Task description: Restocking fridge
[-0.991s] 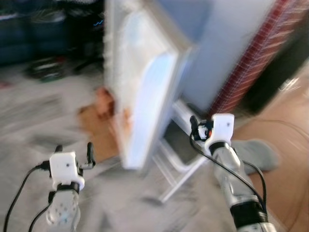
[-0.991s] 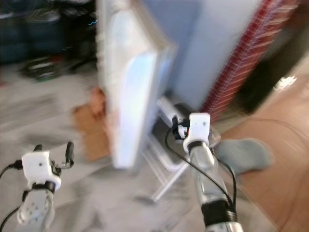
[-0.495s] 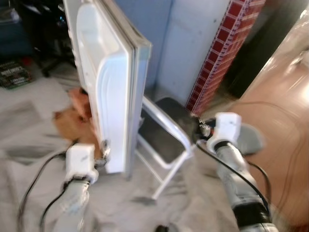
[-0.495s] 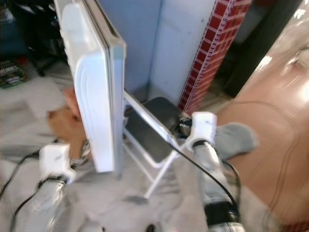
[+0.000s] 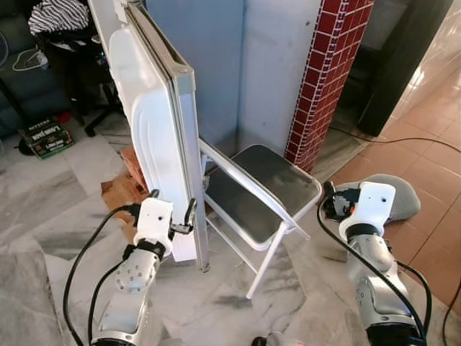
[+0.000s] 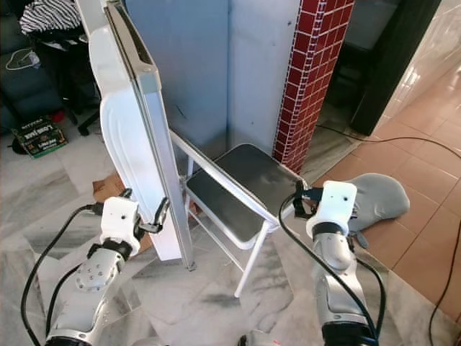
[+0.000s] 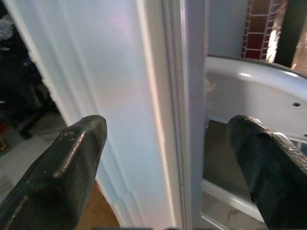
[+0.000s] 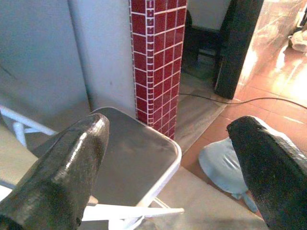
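Fridge door (image 5: 155, 122) edge sits between the left tool (image 5: 173, 216) fingers, wide open, gripping nothing.
Close squarely on that edge before swinging; folding chair (image 5: 259, 187) stands just beyond. Right tool (image 5: 328, 207) spread, empty, idle.

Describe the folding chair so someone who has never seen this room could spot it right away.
Start at the red tiled pillar beside the grey wall. Just in front of it, by the edge of the open white fridge door, stands the folding chair. It has a white metal tube frame and a dark grey seat, unlike the soft grey cushion lying on the floor by the right pincer.
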Motion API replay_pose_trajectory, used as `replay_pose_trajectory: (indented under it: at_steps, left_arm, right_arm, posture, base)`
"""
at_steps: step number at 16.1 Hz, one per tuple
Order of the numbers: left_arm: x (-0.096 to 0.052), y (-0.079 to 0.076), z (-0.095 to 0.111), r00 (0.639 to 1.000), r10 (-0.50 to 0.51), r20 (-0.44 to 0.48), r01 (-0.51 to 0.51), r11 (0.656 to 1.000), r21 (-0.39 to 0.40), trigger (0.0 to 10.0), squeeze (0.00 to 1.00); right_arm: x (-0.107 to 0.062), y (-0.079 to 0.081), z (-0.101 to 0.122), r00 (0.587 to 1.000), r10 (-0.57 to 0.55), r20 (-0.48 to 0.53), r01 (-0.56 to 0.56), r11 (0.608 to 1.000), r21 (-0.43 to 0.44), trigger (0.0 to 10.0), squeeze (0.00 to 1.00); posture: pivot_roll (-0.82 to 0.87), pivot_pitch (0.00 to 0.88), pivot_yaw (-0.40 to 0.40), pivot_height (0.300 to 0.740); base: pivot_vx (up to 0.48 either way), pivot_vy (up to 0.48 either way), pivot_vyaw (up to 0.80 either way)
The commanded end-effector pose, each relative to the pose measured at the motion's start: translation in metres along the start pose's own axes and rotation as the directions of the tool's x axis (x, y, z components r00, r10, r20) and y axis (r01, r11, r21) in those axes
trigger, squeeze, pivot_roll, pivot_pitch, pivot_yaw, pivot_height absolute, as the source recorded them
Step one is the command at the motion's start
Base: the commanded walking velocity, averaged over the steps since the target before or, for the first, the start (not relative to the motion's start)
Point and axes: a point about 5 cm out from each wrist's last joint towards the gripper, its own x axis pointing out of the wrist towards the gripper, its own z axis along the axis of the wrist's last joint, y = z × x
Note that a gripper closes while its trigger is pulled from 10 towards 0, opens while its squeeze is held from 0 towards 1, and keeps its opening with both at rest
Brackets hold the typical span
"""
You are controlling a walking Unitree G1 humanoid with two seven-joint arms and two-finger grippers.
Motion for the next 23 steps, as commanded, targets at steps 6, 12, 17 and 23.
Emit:
replay_pose_trajectory:
  at_steps: [6, 12, 17, 23]
  left_arm:
    - [-0.01, 0.011, -0.01, 0.997, 0.066, -0.043, -0.068, 0.996, -0.049, 10.0, 0.0]
    - [-0.01, 0.01, -0.011, 0.997, 0.052, -0.052, -0.055, 0.997, -0.056, 10.0, 0.0]
    - [-0.011, 0.011, -0.01, 0.998, 0.054, -0.034, -0.056, 0.997, -0.058, 10.0, 0.0]
    - [-0.011, 0.013, -0.01, 0.998, 0.058, -0.039, -0.059, 0.997, -0.042, 10.0, 0.0]
  right_arm:
    - [0.01, 0.019, 0.016, 0.997, 0.068, 0.042, -0.068, 0.998, -0.015, 10.0, 0.0]
    - [0.009, 0.017, 0.013, 0.998, 0.049, 0.029, -0.049, 0.999, 0.012, 10.0, 0.0]
    - [0.008, 0.018, 0.013, 0.998, 0.053, 0.03, -0.054, 0.998, 0.016, 10.0, 0.0]
    - [0.01, 0.021, 0.013, 0.998, 0.061, 0.034, -0.061, 0.998, 0.018, 10.0, 0.0]
  posture:
    - [0.06, 0.027, -0.011, 0.74]
    - [0.06, 0.027, -0.009, 0.74]
    - [0.07, 0.027, -0.009, 0.74]
    - [0.08, 0.021, -0.01, 0.74]
  base:
    - [0.0, 0.054, 0.61]
    - [0.291, 0.334, 0.0]
    - [0.256, 0.407, 0.0]
    - [0.0, 0.0, 0.0]
